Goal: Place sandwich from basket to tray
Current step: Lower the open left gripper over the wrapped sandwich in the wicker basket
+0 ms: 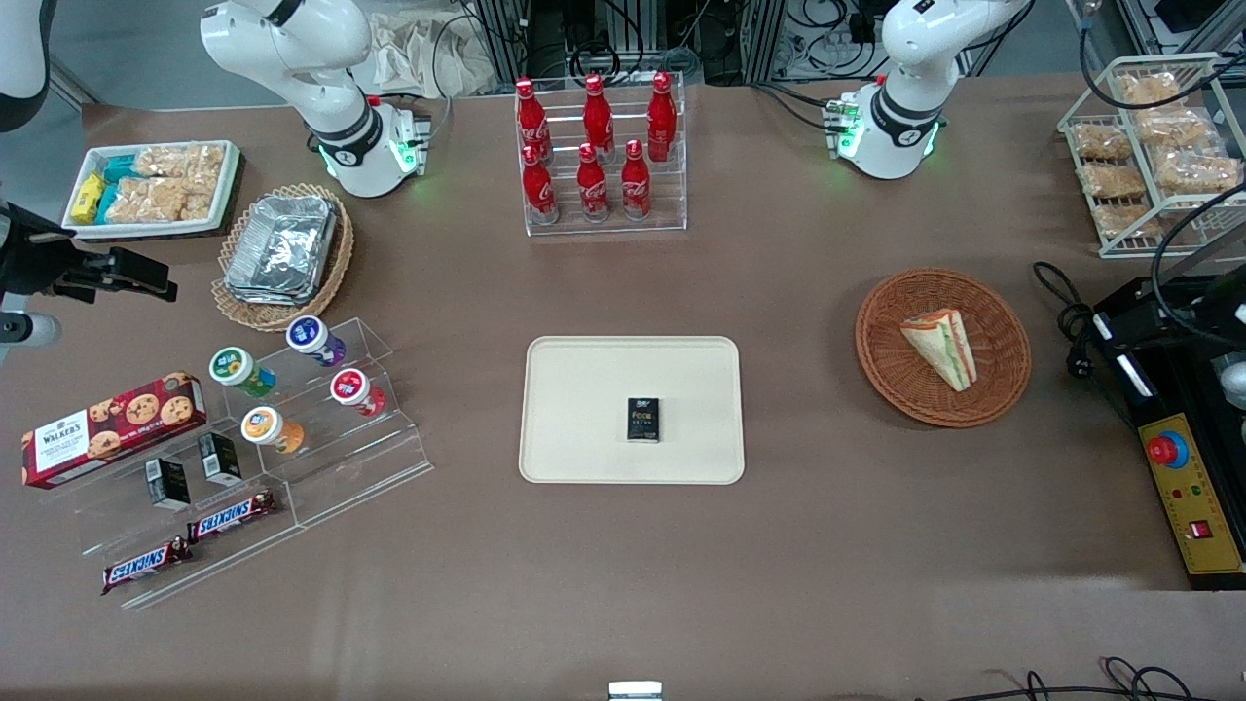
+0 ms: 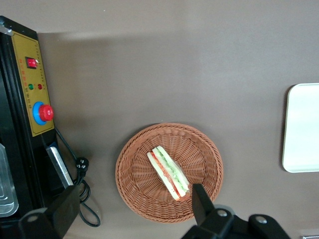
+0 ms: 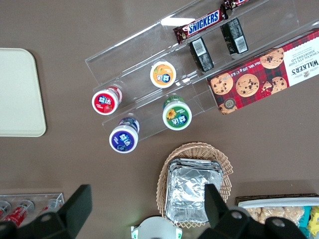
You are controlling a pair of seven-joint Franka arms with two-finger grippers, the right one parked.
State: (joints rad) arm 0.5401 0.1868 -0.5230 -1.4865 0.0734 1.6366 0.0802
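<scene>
The sandwich (image 1: 942, 345) is a triangular white-bread wedge with green and orange-pink filling. It lies in the round reddish-brown wicker basket (image 1: 1003, 389) toward the working arm's end of the table. The cream tray (image 1: 584, 409) lies flat at the table's middle, beside the basket. My left gripper (image 1: 1134, 310) hangs high above the table beside the basket, over the edge of a black control box. In the left wrist view the gripper (image 2: 132, 206) is open and empty, with the sandwich (image 2: 168, 172) and basket (image 2: 144, 199) below it and the tray's edge (image 2: 304, 129) visible.
A small black packet (image 1: 643, 420) lies on the tray. A black and yellow control box (image 1: 1192, 497) with a cable (image 1: 1066, 321) sits beside the basket. A rack of red bottles (image 1: 599, 156) stands farther from the camera than the tray. A wire snack rack (image 1: 1154, 146) stands at the working arm's end.
</scene>
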